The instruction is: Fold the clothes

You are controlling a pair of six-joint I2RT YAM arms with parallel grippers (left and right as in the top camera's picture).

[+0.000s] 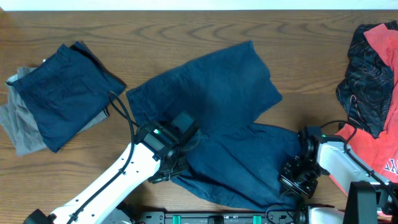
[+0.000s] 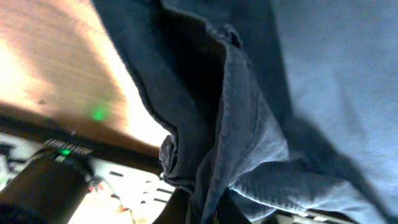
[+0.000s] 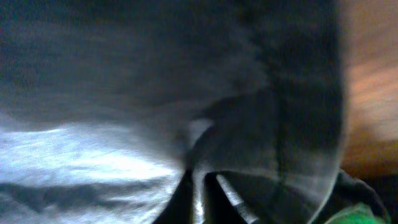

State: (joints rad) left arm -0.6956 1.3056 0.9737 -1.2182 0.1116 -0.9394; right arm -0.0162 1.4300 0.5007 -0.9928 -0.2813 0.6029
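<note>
The large navy shorts (image 1: 217,99) lie spread across the middle of the table, one leg reaching to the front right. My left gripper (image 1: 171,168) is at their front left edge, shut on a pinched fold of the navy cloth (image 2: 211,186). My right gripper (image 1: 297,177) is at the right leg's edge, shut on the navy cloth (image 3: 199,186). A folded navy garment (image 1: 65,93) lies on a grey piece (image 1: 22,134) at the left. The coral-red piece (image 1: 379,149) and the black red-patterned piece (image 1: 367,81) are heaped at the right edge.
Bare wooden table (image 1: 186,28) shows along the back and between the piles. The table's front edge and a metal rail (image 2: 143,193) lie just under the left gripper. Cables run along both arms.
</note>
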